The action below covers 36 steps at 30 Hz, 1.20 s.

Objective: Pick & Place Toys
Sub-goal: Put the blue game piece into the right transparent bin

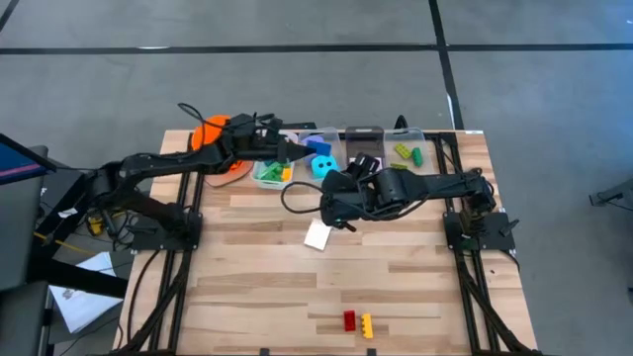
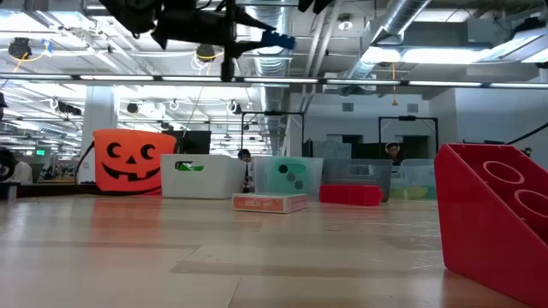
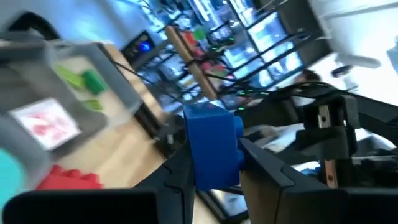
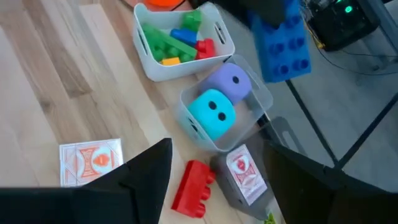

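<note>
My left gripper [image 1: 300, 150] is up over the row of bins at the table's far side, shut on a blue brick [image 3: 211, 149], which also shows in the right wrist view as the blue brick [image 4: 283, 40]. My right gripper [image 4: 217, 193] hangs open above the table's middle, over a red brick [image 4: 193, 186] that lies flat on the wood. A red-and-white card pack [image 1: 316, 234] lies flat beside it. The white bin [image 4: 214, 28] holds several bricks. A teal die [image 4: 211, 112] and a purple die [image 4: 233, 81] sit in a clear bin. My left gripper pinches the blue brick by two opposite sides [image 3: 198, 177] between its two fingers. The fingers reach out about level toward the table's right. The brick is lifted clear, high above the bins, its studded face [image 4: 286, 53] turned sideways.
An orange pumpkin bucket [image 1: 211, 132] stands at the far left. A grey bin [image 4: 233, 186] holds a card, and a clear bin [image 1: 406, 153] holds green and yellow bricks. A red brick [image 1: 349, 319] and a yellow brick [image 1: 367, 323] lie near the front edge.
</note>
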Each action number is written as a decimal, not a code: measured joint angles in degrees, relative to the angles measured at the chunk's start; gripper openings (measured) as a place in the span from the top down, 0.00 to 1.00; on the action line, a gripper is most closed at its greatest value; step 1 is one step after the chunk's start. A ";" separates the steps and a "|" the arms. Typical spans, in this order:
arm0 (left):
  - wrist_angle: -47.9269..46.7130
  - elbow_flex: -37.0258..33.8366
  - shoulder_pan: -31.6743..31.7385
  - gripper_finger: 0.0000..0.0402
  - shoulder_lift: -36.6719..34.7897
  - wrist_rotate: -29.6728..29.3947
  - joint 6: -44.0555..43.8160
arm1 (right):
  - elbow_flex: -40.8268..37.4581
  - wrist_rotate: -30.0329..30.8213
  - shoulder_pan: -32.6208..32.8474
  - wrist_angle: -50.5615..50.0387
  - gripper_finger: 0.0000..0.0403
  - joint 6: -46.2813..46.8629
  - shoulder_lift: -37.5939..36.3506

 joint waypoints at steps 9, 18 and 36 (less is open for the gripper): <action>5.96 -0.02 -2.72 0.79 4.40 7.50 -9.06 | 0.06 1.32 0.60 -1.04 0.39 2.13 -5.43; 10.67 0.04 -4.92 0.79 2.09 8.12 -9.68 | 0.02 -19.69 -1.62 2.33 0.39 1.60 -8.25; 10.97 0.00 -7.91 0.79 1.72 5.49 -9.68 | 0.00 -21.70 -2.31 4.53 0.39 -1.54 -7.11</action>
